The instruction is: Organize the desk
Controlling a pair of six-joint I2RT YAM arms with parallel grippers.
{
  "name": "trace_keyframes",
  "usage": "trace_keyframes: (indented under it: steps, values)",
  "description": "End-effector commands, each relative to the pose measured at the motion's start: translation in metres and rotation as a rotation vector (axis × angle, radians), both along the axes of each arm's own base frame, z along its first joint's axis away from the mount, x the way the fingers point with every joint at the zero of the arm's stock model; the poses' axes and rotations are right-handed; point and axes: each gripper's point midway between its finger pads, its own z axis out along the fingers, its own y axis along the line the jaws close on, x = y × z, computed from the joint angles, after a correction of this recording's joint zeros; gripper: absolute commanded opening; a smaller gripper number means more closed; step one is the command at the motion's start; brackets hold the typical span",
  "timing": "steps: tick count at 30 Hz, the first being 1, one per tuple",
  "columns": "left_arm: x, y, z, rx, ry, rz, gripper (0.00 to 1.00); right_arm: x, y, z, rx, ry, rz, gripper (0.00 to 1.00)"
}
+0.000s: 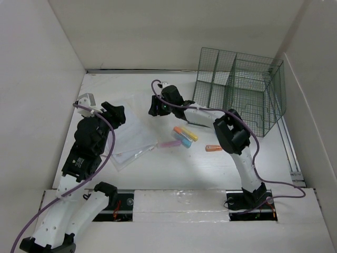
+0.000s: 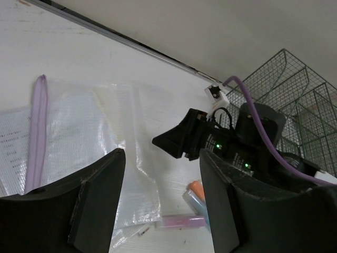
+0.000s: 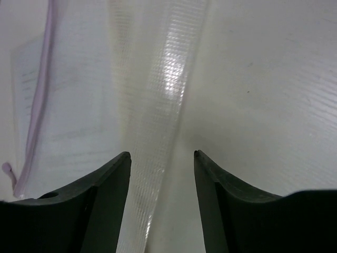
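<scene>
The white desk (image 1: pixel 174 168) holds a clear mesh zip pouch (image 1: pixel 129 129) with papers at the left centre. Several highlighters lie to its right: a pink one (image 1: pixel 169 143), a blue one (image 1: pixel 185 140), a yellow-orange one (image 1: pixel 186 133) and a separate orange one (image 1: pixel 213 148). My left gripper (image 1: pixel 115 113) is open and empty above the pouch's left side. My right gripper (image 1: pixel 155 108) is open and empty, low over the pouch's right edge. In the right wrist view that gripper (image 3: pixel 161 154) straddles the pouch's edge (image 3: pixel 158 105). In the left wrist view the left gripper (image 2: pixel 162 155) is above the pouch (image 2: pixel 79 126).
A dark green wire-mesh rack (image 1: pixel 239 89) stands at the back right and also shows in the left wrist view (image 2: pixel 295 89). White wall panels (image 1: pixel 37 63) enclose the desk on three sides. The pouch has a purple zipper (image 2: pixel 39 132) along one side.
</scene>
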Motion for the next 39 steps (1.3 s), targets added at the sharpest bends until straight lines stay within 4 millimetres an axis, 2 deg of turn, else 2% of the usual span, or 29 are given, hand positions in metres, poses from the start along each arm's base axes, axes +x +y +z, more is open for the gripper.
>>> trace_keyframes:
  steps: [1,2,6,11,12,13,15,17,18,19,20,21,22,23,24,25,26,27,29,30,32,36,38,39]
  values:
    - [-0.001,-0.002,0.01,-0.013,-0.046,-0.017,0.54,0.007,0.019,0.01,0.076,0.036,0.032,0.56]
    - [-0.001,-0.003,0.01,-0.012,-0.049,-0.02,0.54,0.007,0.021,-0.001,0.07,0.052,0.033,0.54]
    - [-0.001,-0.004,0.011,-0.013,-0.053,-0.029,0.54,0.006,0.029,-0.011,0.1,0.086,0.047,0.49]
    - [0.0,-0.007,0.01,-0.01,-0.048,-0.042,0.54,0.004,0.041,-0.009,0.173,0.082,0.091,0.47]
    - [0.0,-0.007,0.01,-0.009,-0.05,-0.04,0.54,0.002,0.043,-0.01,0.189,0.092,0.095,0.29]
    - [0.0,-0.007,0.01,-0.009,-0.05,-0.042,0.54,0.001,0.043,-0.009,0.191,0.092,0.098,0.29]
    - [0.0,-0.007,0.009,-0.009,-0.05,-0.044,0.54,0.001,0.043,-0.008,0.203,0.086,0.096,0.13]
    - [0.0,-0.007,0.01,-0.01,-0.051,-0.044,0.54,0.001,0.041,0.003,0.216,0.067,0.091,0.04]
    - [0.0,-0.007,0.01,-0.009,-0.05,-0.045,0.54,-0.003,0.036,-0.002,0.205,0.073,0.08,0.0]
    - [0.0,-0.008,0.009,-0.009,-0.048,-0.047,0.54,-0.001,0.032,0.003,0.203,0.056,0.057,0.0]
    - [0.0,-0.008,0.009,-0.009,-0.048,-0.048,0.54,-0.005,0.032,0.021,0.217,0.023,0.059,0.0]
    - [0.001,-0.009,0.009,-0.009,-0.048,-0.05,0.54,-0.007,0.028,0.025,0.211,0.009,0.052,0.0]
    - [0.0,-0.009,0.01,-0.01,-0.049,-0.051,0.54,-0.016,0.022,0.016,0.184,0.015,0.036,0.0]
    - [0.001,-0.009,0.009,-0.01,-0.048,-0.053,0.54,-0.018,0.017,0.034,0.198,-0.015,0.025,0.0]
    - [0.001,-0.009,0.008,-0.009,-0.045,-0.053,0.54,-0.025,0.015,0.037,0.193,-0.023,0.029,0.0]
    - [0.001,-0.01,0.009,-0.009,-0.048,-0.057,0.54,-0.033,0.003,0.021,0.161,-0.004,0.005,0.0]
    - [0.002,-0.01,0.008,-0.007,-0.044,-0.057,0.54,-0.035,-0.002,0.024,0.164,-0.015,-0.004,0.0]
    - [0.002,-0.011,0.009,-0.008,-0.046,-0.059,0.54,-0.038,-0.007,0.037,0.177,-0.037,-0.014,0.0]
    - [0.002,-0.012,0.009,-0.009,-0.046,-0.067,0.54,-0.044,-0.018,0.03,0.168,-0.039,-0.038,0.0]
    - [0.002,-0.012,0.008,-0.009,-0.045,-0.067,0.54,-0.045,-0.02,0.035,0.172,-0.048,-0.043,0.0]
    - [0.002,-0.012,0.008,-0.008,-0.043,-0.067,0.54,-0.042,-0.028,0.032,0.16,-0.041,-0.063,0.0]
    - [0.002,-0.011,0.007,-0.007,-0.042,-0.062,0.54,-0.035,-0.045,0.01,0.1,-0.011,-0.122,0.0]
    - [0.001,-0.011,0.006,-0.007,-0.042,-0.062,0.54,-0.039,-0.039,0.001,0.117,0.002,-0.088,0.0]
    - [0.001,-0.012,0.008,-0.009,-0.046,-0.067,0.54,-0.04,-0.037,-0.008,0.121,0.028,-0.063,0.09]
